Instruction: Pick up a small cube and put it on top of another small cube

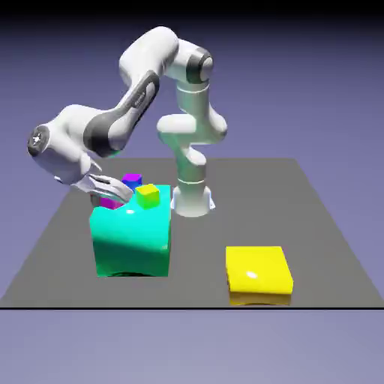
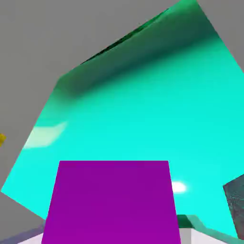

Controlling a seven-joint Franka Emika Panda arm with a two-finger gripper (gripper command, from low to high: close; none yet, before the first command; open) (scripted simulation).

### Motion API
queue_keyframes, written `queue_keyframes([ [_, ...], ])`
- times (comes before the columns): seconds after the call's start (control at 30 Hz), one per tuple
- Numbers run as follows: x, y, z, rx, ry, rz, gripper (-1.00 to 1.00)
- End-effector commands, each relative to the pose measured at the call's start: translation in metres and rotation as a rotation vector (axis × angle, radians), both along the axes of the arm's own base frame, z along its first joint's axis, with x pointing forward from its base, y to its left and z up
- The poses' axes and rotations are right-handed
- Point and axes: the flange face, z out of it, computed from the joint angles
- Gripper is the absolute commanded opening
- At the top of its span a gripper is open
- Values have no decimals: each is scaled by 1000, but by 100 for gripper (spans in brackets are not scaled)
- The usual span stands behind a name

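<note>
We see the small cube [image 2: 112,202], uniformly magenta-purple, filling the lower middle of the hand view where a held thing would sit; it hides both fingertips, so we judge the fingers [image 1: 112,193] to be closed on it, though the contact itself is not visible. In the exterior view the same cube shows as a magenta patch under the hand, just above the far left corner of the big teal block [image 1: 132,241]. Whether it is clear of the block's top or brushing it, we cannot tell.

Just beyond it sit 2 more little cubes: a yellow-green cube [image 1: 148,196] resting on the teal block's far edge, and a purple-topped cube [image 1: 132,179] behind it whose sides look blue. A flat yellow block [image 1: 259,274] lies well apart on the grey surface [image 1: 322,225], toward the exterior view's right.

We judge the task to be in its carrying step: the cube appears picked up and not yet placed. The next move calls for settling which neighbouring cube is the target, bringing the held cube squarely over its top face, lowering until they touch, and only then opening the fingers. The target is tiny, so a small offset could tip the stack.
</note>
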Motion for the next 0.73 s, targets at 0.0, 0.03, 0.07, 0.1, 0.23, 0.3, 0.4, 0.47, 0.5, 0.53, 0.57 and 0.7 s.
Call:
queue_keyframes([
  [0.0, -12, -2, 6, 2, 6, -16, -100],
  [0.03, -25, -4, 11, 4, 10, -32, -100],
  [0.07, -37, -6, 16, 7, 15, -47, -100],
  [0.1, -50, -7, 21, 10, 20, -62, -100],
  [0.23, -99, -8, 36, 21, 39, -114, -100],
  [0.3, -123, -6, 42, 25, 48, -137, -100],
  [0.4, -133, 2, 17, 9, 104, -144, -100],
  [0.47, -142, 11, -3, 9, 104, -144, -100],
  [0.5, -147, 16, -13, 9, 104, -144, -100],
  [0.53, -152, 21, -23, 9, 104, -143, -100],
  [0.57, -154, 23, -28, 9, 103, -143, -100],
  [0.7, -144, 13, -8, 9, 104, -144, 100],
])
